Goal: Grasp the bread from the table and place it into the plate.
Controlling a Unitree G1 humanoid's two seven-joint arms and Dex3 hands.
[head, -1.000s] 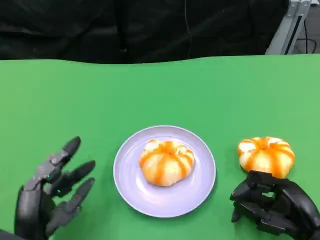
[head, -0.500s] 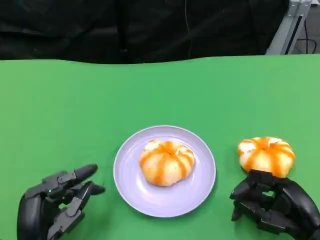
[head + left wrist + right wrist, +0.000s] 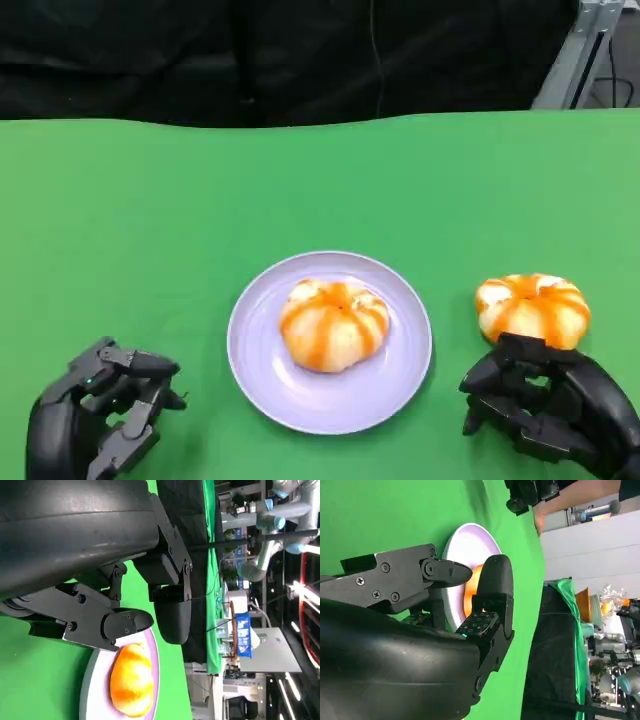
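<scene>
A round orange-and-white bread (image 3: 333, 325) lies in the middle of the lavender plate (image 3: 262, 375); the left wrist view shows this bread (image 3: 131, 680) on the plate's rim side (image 3: 150, 652). A second bread of the same kind (image 3: 533, 308) sits on the green table to the right of the plate. My right hand (image 3: 548, 412) rests just in front of that second bread with its fingers curled in, holding nothing. My left hand (image 3: 100, 412) lies at the lower left, apart from the plate, fingers curled in on nothing.
The green table (image 3: 150, 220) runs back to a black curtain. A metal stand (image 3: 585, 50) rises at the back right. In the right wrist view a person's hand (image 3: 555, 502) shows beyond the plate (image 3: 470, 545).
My left hand has drawn its spread fingers in to a curl and sunk lower in the picture. The right hand, both breads and the plate have not moved.
</scene>
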